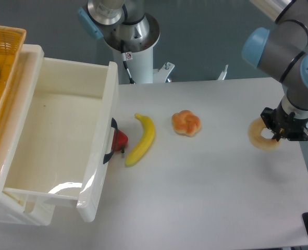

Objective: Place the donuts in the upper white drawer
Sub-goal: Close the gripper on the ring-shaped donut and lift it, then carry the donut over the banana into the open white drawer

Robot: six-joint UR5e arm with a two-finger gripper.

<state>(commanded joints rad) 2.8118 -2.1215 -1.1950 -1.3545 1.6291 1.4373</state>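
The pale beige ring donut (259, 136) is held in the air above the white table at the far right. My gripper (275, 134) is up above the table at the ring's right side, its fingers closed on the ring. The golden-orange knotted bun (186, 123) lies in the middle of the table, apart from the gripper. The upper white drawer (111, 99) stands pulled open at the left with nothing inside, its black handle (112, 141) facing the table.
A yellow banana (142, 139) lies between the bun and the drawer. A small red fruit (121, 139) sits against the drawer's handle. An orange wicker basket (1, 78) holding a green item sits at the far left. The arm's base (130, 31) stands behind the table.
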